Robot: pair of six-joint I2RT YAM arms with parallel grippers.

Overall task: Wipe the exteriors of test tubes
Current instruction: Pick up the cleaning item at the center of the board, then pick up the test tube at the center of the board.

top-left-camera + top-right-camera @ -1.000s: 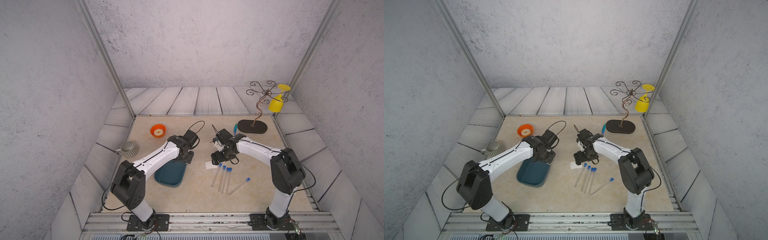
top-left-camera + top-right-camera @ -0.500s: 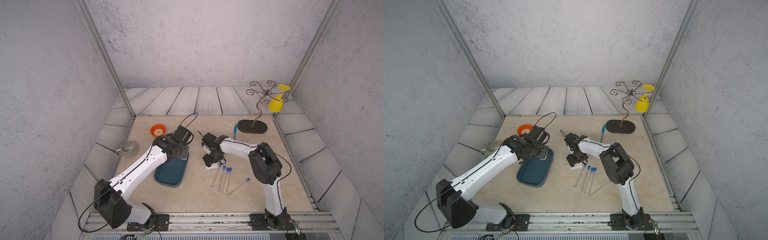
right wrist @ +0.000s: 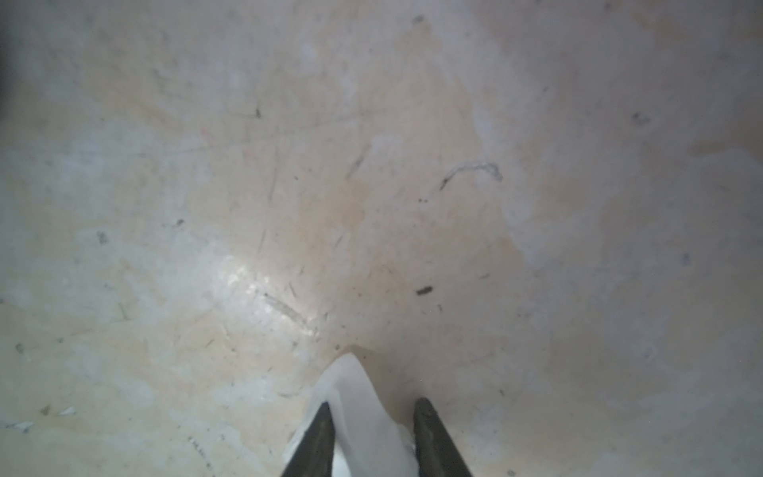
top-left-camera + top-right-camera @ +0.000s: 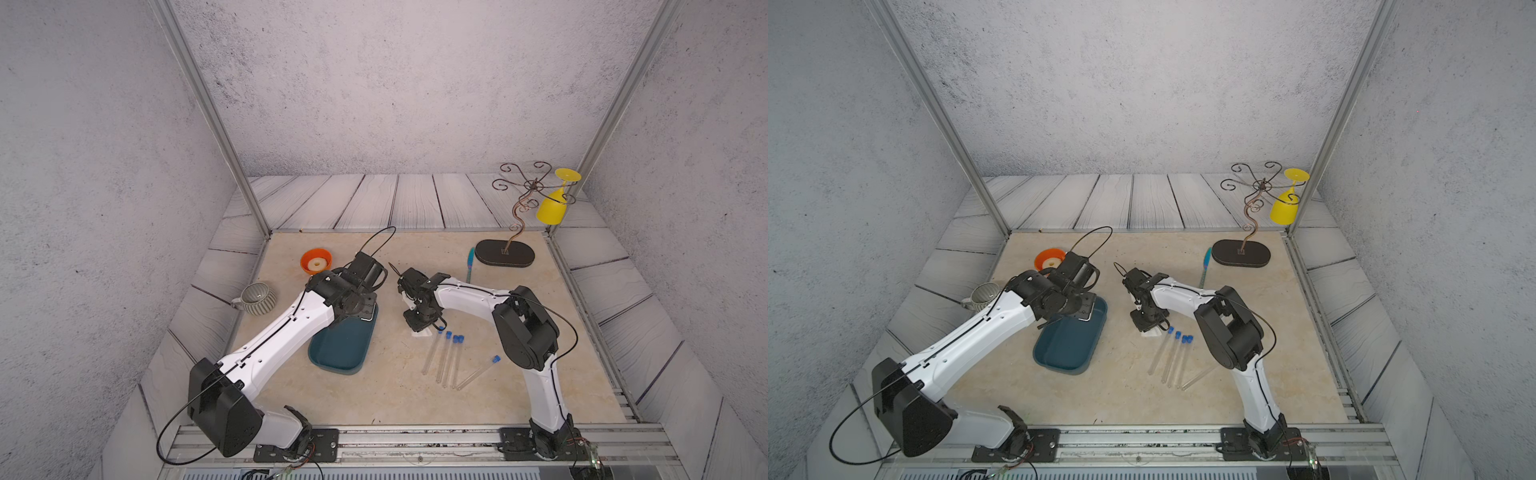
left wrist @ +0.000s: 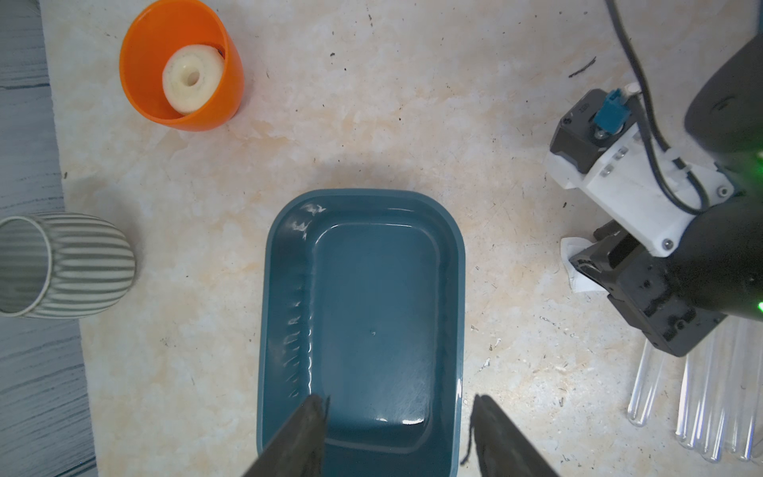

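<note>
Several clear test tubes (image 4: 444, 359) with blue caps lie side by side on the beige table, seen in both top views (image 4: 1170, 357) and at the edge of the left wrist view (image 5: 644, 392). Just beyond their capped ends my right gripper (image 4: 419, 326) points down at the table. Its jaws (image 3: 373, 406) are closing on a white cloth (image 3: 355, 396), which bulges up in a fold between the fingers. My left gripper (image 5: 398, 406) hangs open and empty over the far end of a teal tray (image 5: 363, 196), which holds nothing.
An orange cup (image 4: 316, 261) holding a white ring and a grey ribbed mug (image 4: 257, 298) stand to the left. A teal knife (image 4: 471, 262) lies by the black base of a wire stand (image 4: 505, 252), which carries a yellow glass (image 4: 551, 210) at the back right.
My right gripper has shifted a little to the left, dropped onto the white cloth, and its jaws have narrowed around it. The left gripper stays open over the tray.
</note>
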